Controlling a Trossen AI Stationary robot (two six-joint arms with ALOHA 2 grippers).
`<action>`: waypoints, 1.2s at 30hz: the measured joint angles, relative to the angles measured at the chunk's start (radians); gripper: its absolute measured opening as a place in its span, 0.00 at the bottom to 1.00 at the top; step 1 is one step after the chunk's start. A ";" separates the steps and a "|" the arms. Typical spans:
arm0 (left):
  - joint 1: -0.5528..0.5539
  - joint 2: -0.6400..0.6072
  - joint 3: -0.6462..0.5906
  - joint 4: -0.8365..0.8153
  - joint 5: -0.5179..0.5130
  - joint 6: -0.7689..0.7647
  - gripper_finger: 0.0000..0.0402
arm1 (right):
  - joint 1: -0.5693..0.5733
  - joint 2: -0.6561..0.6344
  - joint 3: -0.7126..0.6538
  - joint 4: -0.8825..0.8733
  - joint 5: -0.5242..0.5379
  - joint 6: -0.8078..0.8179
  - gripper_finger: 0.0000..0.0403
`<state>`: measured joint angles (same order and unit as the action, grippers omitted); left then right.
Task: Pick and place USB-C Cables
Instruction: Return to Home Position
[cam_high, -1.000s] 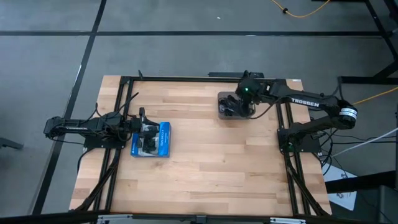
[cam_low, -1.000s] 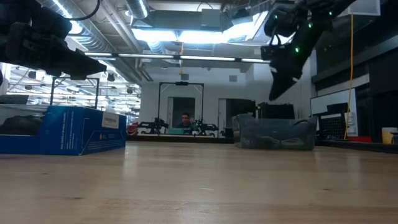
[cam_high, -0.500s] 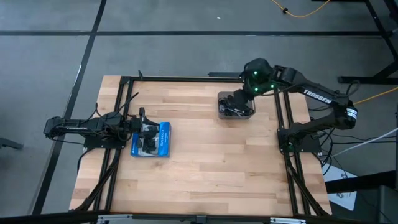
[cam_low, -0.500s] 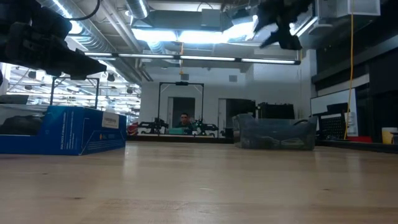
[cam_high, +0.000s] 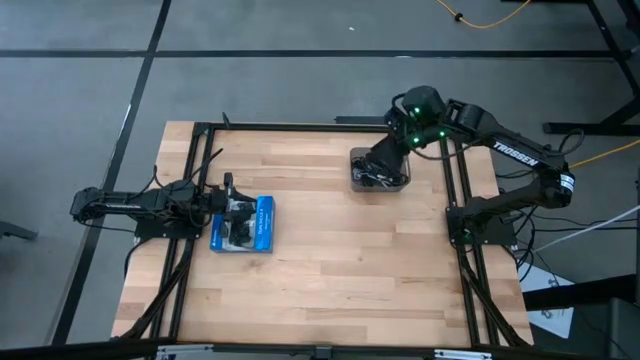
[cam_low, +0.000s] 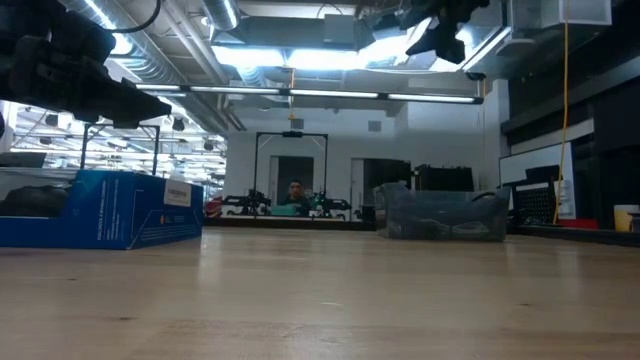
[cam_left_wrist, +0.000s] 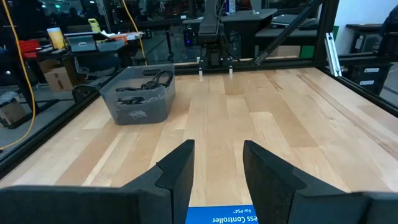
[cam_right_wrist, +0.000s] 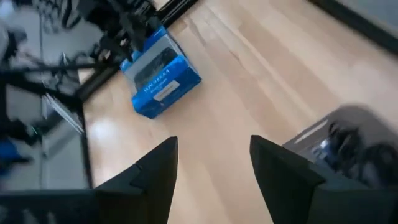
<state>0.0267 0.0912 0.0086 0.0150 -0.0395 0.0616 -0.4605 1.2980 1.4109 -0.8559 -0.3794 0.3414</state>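
Observation:
The USB-C cables (cam_left_wrist: 147, 81) show as a dark tangle of thin cords lying inside a grey bin (cam_high: 378, 172) near the table's far edge, right of centre; in the right wrist view the cables (cam_right_wrist: 357, 146) are blurred. My right gripper (cam_right_wrist: 213, 149) is open and empty. It hangs high above the bin (cam_low: 445, 214), at the low view's top (cam_low: 440, 30). My left gripper (cam_left_wrist: 217, 152) is open and hovers over a blue box (cam_high: 243, 224) near the table's left side, touching nothing.
The blue controller box (cam_right_wrist: 160, 71) lies flat on the wooden table (cam_high: 330, 270) near the left edge. Black frame rails (cam_high: 457, 190) run along the table's left, right and far sides. A person (cam_low: 295, 192) sits far behind the table.
My right gripper has risen and shifted sideways above the grey bin, from reaching down just above it to high over it, and has tipped from pointing steeply down toward a flatter slant. The bin and the blue box have stayed put.

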 joint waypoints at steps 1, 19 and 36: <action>0.000 0.000 0.000 0.000 0.000 0.000 0.33 | 0.001 0.000 0.000 -0.001 -0.007 -0.044 0.51; 0.000 0.000 0.000 0.000 0.000 0.000 0.33 | 0.063 -0.062 -0.163 -0.029 -0.005 -0.139 0.51; 0.000 0.000 0.000 0.000 0.000 0.000 0.33 | 0.163 -0.751 -0.928 0.570 0.130 0.200 0.51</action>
<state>0.0267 0.0910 0.0086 0.0147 -0.0399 0.0616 -0.2979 0.5474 0.4829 -0.2863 -0.2496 0.5418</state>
